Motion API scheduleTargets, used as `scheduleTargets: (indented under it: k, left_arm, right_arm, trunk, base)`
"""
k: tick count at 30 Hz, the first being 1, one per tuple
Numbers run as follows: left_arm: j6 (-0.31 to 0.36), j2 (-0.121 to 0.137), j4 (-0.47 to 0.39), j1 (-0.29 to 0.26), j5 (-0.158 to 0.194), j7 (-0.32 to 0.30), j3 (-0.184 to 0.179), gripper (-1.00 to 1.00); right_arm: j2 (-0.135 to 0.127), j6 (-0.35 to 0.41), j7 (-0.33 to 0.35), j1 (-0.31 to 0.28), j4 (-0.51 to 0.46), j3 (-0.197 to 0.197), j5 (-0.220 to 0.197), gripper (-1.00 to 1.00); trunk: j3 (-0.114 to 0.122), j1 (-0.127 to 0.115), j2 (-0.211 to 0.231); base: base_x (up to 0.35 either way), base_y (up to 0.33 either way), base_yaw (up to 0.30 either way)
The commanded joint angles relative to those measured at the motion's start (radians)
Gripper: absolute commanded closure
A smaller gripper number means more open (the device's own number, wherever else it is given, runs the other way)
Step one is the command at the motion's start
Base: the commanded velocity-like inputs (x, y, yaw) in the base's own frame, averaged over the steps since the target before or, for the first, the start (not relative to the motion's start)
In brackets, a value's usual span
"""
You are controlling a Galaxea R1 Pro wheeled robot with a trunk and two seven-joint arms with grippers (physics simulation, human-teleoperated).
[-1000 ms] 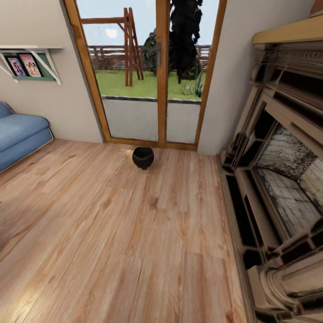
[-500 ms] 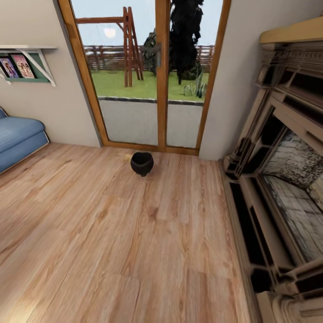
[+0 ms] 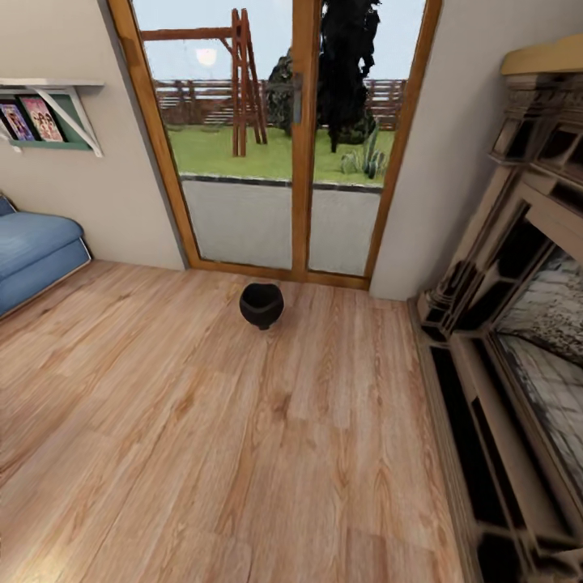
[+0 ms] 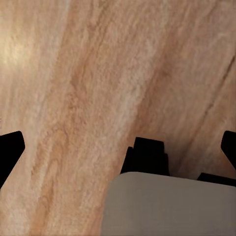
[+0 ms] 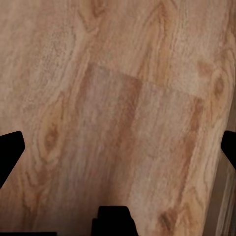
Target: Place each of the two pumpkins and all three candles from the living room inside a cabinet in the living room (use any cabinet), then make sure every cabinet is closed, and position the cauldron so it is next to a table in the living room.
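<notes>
At the far left edge of the head view, a blue sofa (image 3: 32, 251) pokes a little way into the frame, and above it in the upper left a white bracket shelf (image 3: 61, 101) on the beige wall holds a couple of bright pictures. Wood-plank floor (image 3: 202, 453) spreads across the whole lower half. Just left of centre the cauldron (image 3: 261, 304) sits upright on those planks, a small round black pot, near the sill of the glass patio doors (image 3: 291, 146) behind it and well apart from the sofa. Through the glass in the upper centre are a lawn, a wooden swing frame, a dark tree and a fence. Down the right side runs the ornate carved fireplace (image 3: 518, 324) (its stone-lined hearth shows at the right edge).

In the left wrist view the left gripper (image 4: 118, 147) hangs over bare planks, dark fingertips at opposite edges of the frame, so spread wide with nothing between them. In the right wrist view the right gripper (image 5: 118, 147) looks the same: tips far apart, empty, floor beneath.
</notes>
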Motion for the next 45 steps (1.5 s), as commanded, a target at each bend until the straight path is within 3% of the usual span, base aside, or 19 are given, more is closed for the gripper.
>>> scheduleTargets:
  k: [1,45]
  left_arm:
    - [0.0,0.0,0.0,0.0,0.0,0.0,0.0,-1.0]
    - [-0.001,0.0,0.0,0.0,0.0,0.0,0.0,-1.0]
  right_arm:
    - [0.0,0.0,0.001,0.0,0.0,0.0,0.0,-1.0]
    - [0.002,0.002,0.003,0.0,0.001,0.0,0.0,-1.0]
  trunk:
    - [-0.001,0.0,0.0]
    - [-0.004,0.0,0.0]
  base:
    - [0.329,0.0,0.201]
    - [0.329,0.0,0.015]
